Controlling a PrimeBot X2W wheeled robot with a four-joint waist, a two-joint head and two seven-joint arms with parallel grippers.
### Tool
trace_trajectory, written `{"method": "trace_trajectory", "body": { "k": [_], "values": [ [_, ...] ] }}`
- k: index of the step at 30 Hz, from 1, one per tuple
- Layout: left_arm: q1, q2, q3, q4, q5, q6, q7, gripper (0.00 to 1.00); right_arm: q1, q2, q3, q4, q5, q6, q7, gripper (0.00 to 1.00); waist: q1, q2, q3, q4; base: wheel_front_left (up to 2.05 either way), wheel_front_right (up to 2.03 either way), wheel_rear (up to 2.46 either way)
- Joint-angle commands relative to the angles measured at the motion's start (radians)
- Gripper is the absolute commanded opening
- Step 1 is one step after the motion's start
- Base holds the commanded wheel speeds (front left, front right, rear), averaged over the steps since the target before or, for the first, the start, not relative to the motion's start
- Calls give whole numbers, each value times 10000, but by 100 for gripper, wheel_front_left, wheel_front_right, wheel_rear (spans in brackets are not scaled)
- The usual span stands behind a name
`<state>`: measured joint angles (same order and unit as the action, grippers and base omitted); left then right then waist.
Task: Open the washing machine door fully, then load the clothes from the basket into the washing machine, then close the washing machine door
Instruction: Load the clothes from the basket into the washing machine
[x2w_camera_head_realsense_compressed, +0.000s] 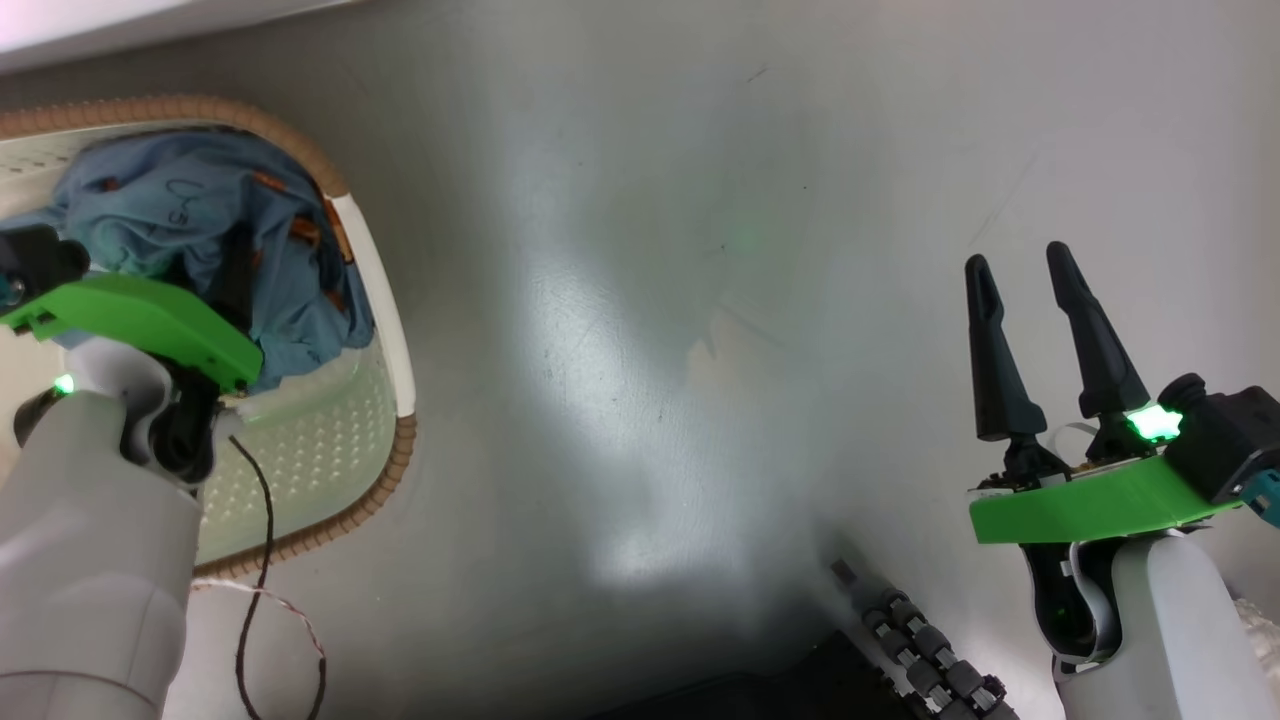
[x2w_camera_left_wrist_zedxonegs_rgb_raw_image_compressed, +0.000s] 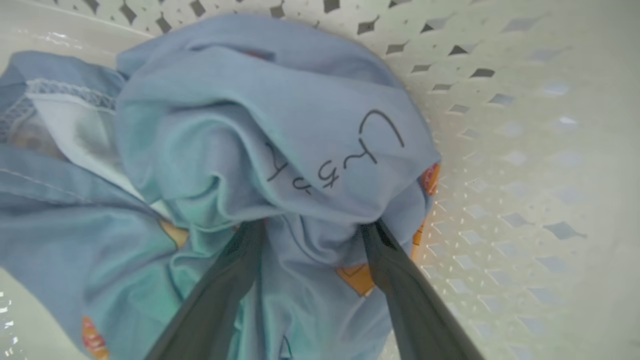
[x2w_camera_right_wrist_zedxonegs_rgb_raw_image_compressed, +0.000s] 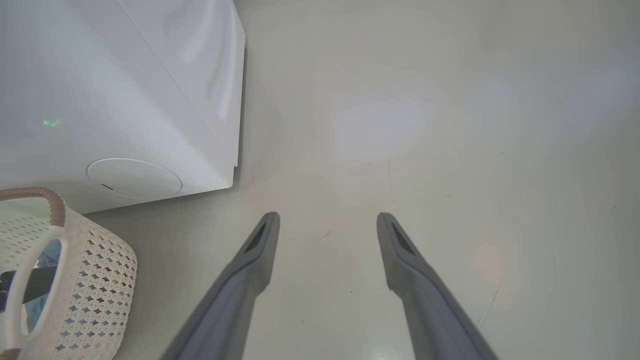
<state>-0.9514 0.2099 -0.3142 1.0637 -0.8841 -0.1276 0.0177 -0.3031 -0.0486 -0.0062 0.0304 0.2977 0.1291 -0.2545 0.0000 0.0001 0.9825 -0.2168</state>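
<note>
your left end effector (x2w_camera_left_wrist_zedxonegs_rgb_raw_image_compressed: 314, 226), fingers spread, noses into the clothes (x2w_camera_left_wrist_zedxonegs_rgb_raw_image_compressed: 240, 125), which lie bundled in the basket (x2w_camera_head_realsense_compressed: 400, 460) on the floor (x2w_camera_head_realsense_compressed: 700, 300) near the washing machine (x2w_camera_right_wrist_zedxonegs_rgb_raw_image_compressed: 100, 75). no pinch yet, by the look of it. your right end effector (x2w_camera_head_realsense_compressed: 1020, 258) hangs spread and empty. whether the washing machine door stands open, you cannot tell; loading and closing remain.

Floor (x2w_camera_head_realsense_compressed: 640, 200): pale grey, smooth and glossy, one unbroken surface.
Glare patch (x2w_camera_head_realsense_compressed: 650, 550): bright white reflection, soft-edged, toward the near middle of the floor in the head view.
Green glint (x2w_camera_head_realsense_compressed: 745, 241): small and faint, further out than the glare patch.
Scratch (x2w_camera_right_wrist_zedxonegs_rgb_raw_image_compressed: 489, 306): thin dark line, seen in the right wrist view.
Fleck (x2w_camera_right_wrist_zedxonegs_rgb_raw_image_compressed: 326, 234): tiny, reddish, well apart from the scratch.
</note>
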Motion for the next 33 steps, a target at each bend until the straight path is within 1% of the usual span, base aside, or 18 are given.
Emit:
{"method": "trace_trajectory", "body": {
  "k": [1, 4, 5, 6, 7, 12, 18, 25, 30, 33],
  "values": [
    [64, 242, 108, 56, -135, -30, -9, 100, 655, -16, 138, -233, -102, 16, -72, 100, 0, -1, 36, 37, 0, 0, 0],
    [-59, 190, 51, 223, -173, -30, -114, 100, 703, -16, 117, -270, -120, 16, -72, 100, 0, -1, 53, 69, 0, 0, 0],
    [-110, 184, 29, 338, -163, -30, -208, 74, 719, -16, 119, -283, -127, 16, -72, 100, 0, -1, 51, 82, 0, 0, 0],
    [-157, 174, -39, 459, -117, -30, -256, 31, 728, -16, 129, -291, -131, 16, -72, 100, 0, -1, 43, 89, 0, 0, 0],
    [-193, 185, -90, 613, -71, -30, -306, 0, 719, -16, 148, -290, -129, 16, -72, 100, 0, -1, 27, 90, 0, 0, 0],
    [-286, 230, -208, 1157, 67, -22, -835, 0, 523, -16, 202, -338, -37, 16, -72, 100, 0, -1, -117, 18, 0, 0, 0],
    [72, 186, -219, 1088, -116, -27, -1776, 0, 188, -16, 196, -251, -1, 16, -72, 100, 0, -1, -591, 42, 0, 0, 0],
    [1036, 66, -306, 390, -572, -29, -2519, 0, -25, -16, 236, -52, -77, 16, -72, 100, 0, -1, -1556, 339, 0, 0, 0],
    [1794, 82, -459, -290, -629, -29, -2756, 0, -51, -16, 265, 124, -183, 16, -72, 100, 0, -1, -2350, 670, 0, 0, 0],
    [2195, 160, -271, -860, -494, -30, -2786, 0, -2, -16, 233, 244, -284, 16, -72, 100, 0, -1, -2832, 910, 0, 0, 0]
  ]
}}
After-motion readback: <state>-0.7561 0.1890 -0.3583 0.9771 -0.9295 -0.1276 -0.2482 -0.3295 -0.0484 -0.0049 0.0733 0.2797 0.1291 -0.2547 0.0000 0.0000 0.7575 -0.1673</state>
